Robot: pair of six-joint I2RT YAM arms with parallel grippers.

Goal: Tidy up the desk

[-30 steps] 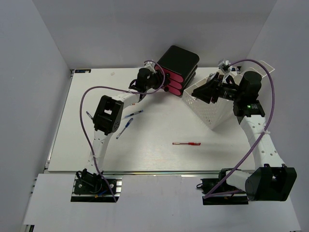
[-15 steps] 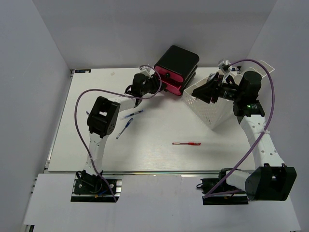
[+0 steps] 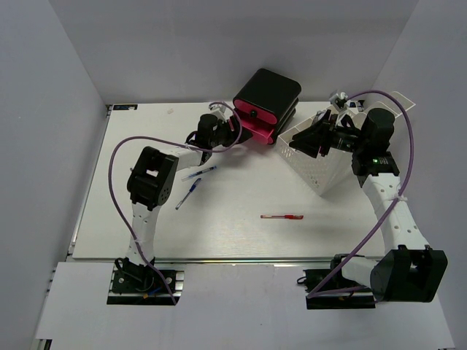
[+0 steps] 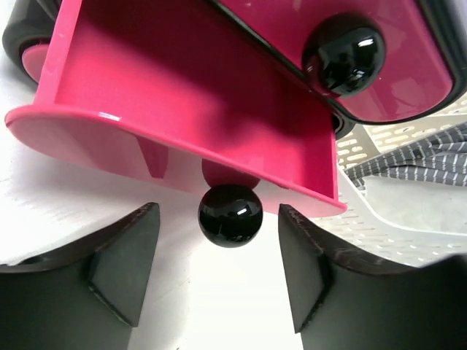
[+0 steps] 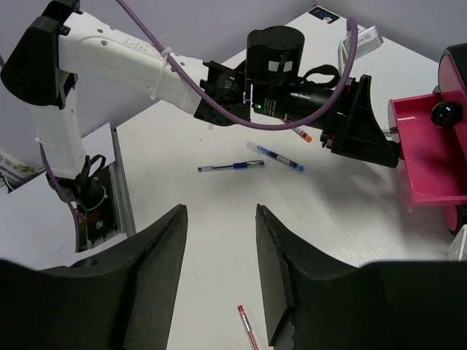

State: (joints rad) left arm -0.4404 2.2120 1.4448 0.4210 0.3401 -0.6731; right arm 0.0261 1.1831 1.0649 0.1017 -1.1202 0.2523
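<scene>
The white desk [image 3: 241, 240] holds a black-and-pink drawer unit [image 3: 268, 95] at the back. One pink drawer [image 4: 182, 95] is slid out, and its black knob [image 4: 230, 215] sits between the fingers of my open left gripper [image 4: 217, 219], touching neither. In the top view the left gripper [image 3: 232, 130] is just left of that drawer [image 3: 254, 117]. My right gripper [image 5: 219, 215] is open and empty, high above the desk. In the top view it [image 3: 298, 142] hovers at the left rim of the white perforated tray [image 3: 321, 171].
Two blue pens [image 3: 201, 173] [image 3: 188, 192] lie on the desk left of centre. A red pen [image 3: 282, 216] lies right of centre. The tray stands tilted beside the drawer unit. Purple cables loop over both arms. Grey walls close in the back and sides.
My left gripper has drawn back to the left, and the pink drawer has slid out of the unit with it. The right arm has hardly moved.
</scene>
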